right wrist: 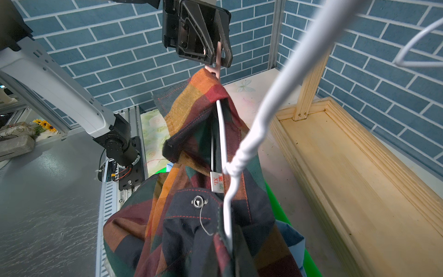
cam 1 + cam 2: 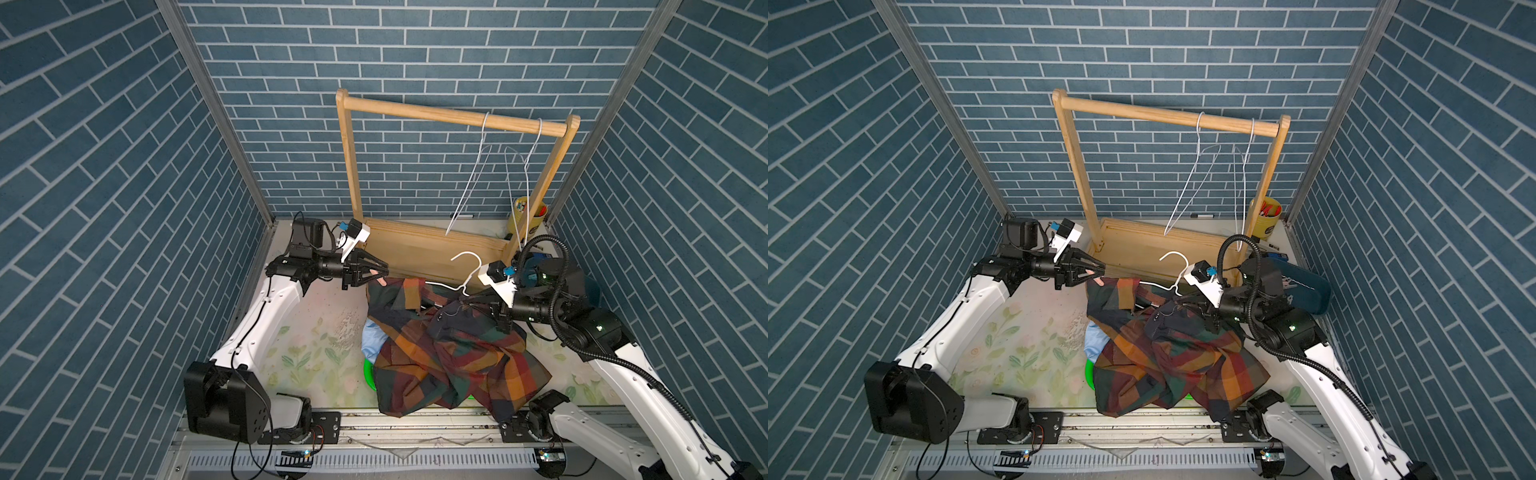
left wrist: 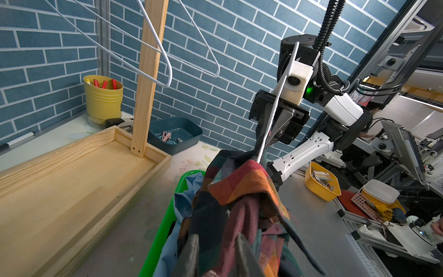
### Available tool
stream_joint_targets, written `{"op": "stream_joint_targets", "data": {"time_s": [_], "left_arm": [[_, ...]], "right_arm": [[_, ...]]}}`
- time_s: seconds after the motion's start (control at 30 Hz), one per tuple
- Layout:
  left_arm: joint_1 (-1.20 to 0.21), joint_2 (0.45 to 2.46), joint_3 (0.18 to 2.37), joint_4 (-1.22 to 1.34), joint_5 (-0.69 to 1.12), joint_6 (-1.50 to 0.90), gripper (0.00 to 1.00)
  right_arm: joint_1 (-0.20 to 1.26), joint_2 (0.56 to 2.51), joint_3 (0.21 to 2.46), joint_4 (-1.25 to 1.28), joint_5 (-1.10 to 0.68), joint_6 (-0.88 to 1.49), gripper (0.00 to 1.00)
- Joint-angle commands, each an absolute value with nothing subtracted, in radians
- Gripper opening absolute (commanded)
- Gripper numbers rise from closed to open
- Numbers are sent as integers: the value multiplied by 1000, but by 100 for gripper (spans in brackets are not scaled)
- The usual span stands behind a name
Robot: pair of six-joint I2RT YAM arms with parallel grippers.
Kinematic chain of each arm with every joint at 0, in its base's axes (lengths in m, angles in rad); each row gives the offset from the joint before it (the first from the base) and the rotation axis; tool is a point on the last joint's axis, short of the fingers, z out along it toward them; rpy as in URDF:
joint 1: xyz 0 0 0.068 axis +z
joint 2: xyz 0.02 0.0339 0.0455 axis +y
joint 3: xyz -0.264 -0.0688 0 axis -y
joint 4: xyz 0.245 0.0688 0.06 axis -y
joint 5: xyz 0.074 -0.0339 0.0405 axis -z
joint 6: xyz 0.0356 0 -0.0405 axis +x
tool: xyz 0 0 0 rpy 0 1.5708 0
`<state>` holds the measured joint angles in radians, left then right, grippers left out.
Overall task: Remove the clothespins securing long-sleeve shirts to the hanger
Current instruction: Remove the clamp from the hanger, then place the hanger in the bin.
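A dark plaid long-sleeve shirt (image 2: 449, 353) (image 2: 1163, 357) hangs on a white wire hanger (image 2: 469, 266) (image 1: 251, 134) that is held level over a green basin (image 2: 368, 372). My left gripper (image 2: 384, 272) (image 3: 217, 251) is shut on a pink clothespin (image 1: 217, 60) (image 2: 376, 272) at the shirt's shoulder corner. The pin's tip still meets the fabric there. At the other shoulder, my right gripper (image 2: 488, 305) (image 1: 230, 259) is shut on the hanger wire and the shirt cloth over it. A light blue shirt (image 2: 371, 336) (image 3: 189, 184) lies in the basin under the plaid one.
A wooden rack (image 2: 453, 118) stands at the back with two bare white hangers (image 2: 469, 183) on its bar. A yellow cup (image 2: 525, 216) is in the back right corner. A teal tray (image 3: 175, 136) holding loose clothespins sits by the right wall.
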<state>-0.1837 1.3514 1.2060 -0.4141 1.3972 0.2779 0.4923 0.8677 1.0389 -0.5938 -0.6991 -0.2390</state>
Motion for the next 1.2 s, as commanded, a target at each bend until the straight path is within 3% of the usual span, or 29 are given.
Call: {"op": "stream_joint_targets", "data": {"time_s": [0.0, 0.57, 0.77, 1.03, 1.13, 1.17], "left_arm": [[-174, 1329, 1223, -433, 1381, 270, 0], [-51, 1257, 1172, -244, 1340, 98, 0], [-149, 1219, 1257, -366, 1203, 160, 0], [-259, 1175, 1238, -371, 1111, 144, 0], [-289, 1174, 1242, -377, 1082, 146, 0], [-299, 1176, 1242, -377, 1075, 143, 0]], "right_arm": [[487, 844, 1066, -593, -719, -304, 0], [479, 816, 1004, -615, -683, -282, 0], [486, 900, 970, -443, -671, -132, 0], [634, 954, 899, -386, -458, -124, 0], [678, 942, 844, -358, -399, -67, 7], [678, 934, 814, -331, -375, -38, 13]]}}
